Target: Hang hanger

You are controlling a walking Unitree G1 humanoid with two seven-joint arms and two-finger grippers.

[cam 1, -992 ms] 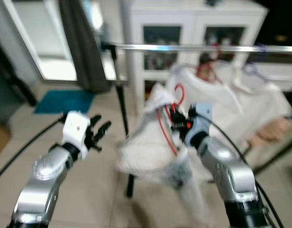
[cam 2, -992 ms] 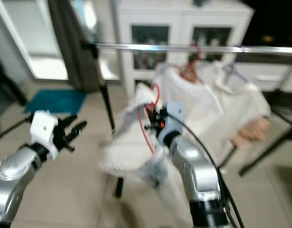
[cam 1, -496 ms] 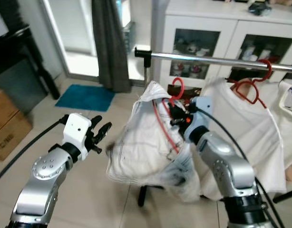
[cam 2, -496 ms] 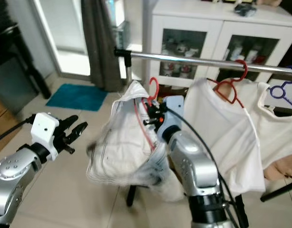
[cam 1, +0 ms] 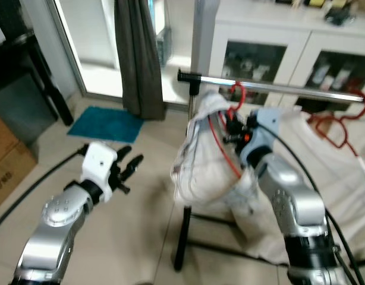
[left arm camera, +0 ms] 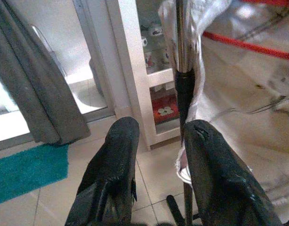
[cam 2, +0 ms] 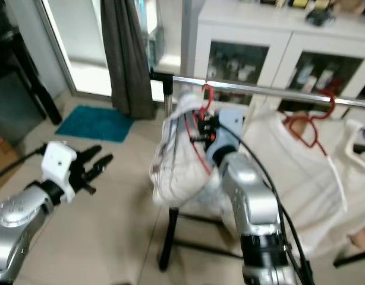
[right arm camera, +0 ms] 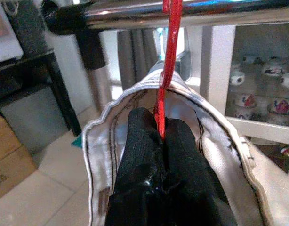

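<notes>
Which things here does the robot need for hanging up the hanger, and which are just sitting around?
Needed: red hanger, white garment on it, metal rail, right gripper pinching the hanger.

Just around: left gripper, white cabinet, grey curtain, teal mat, hung shirt.

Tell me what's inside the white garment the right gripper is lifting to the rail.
A red hanger: its neck rises from the white garment's collar, pinched by the right gripper, hook reaching the metal rail. Its shoulders lie mostly under cloth; one red arm shows.
</notes>
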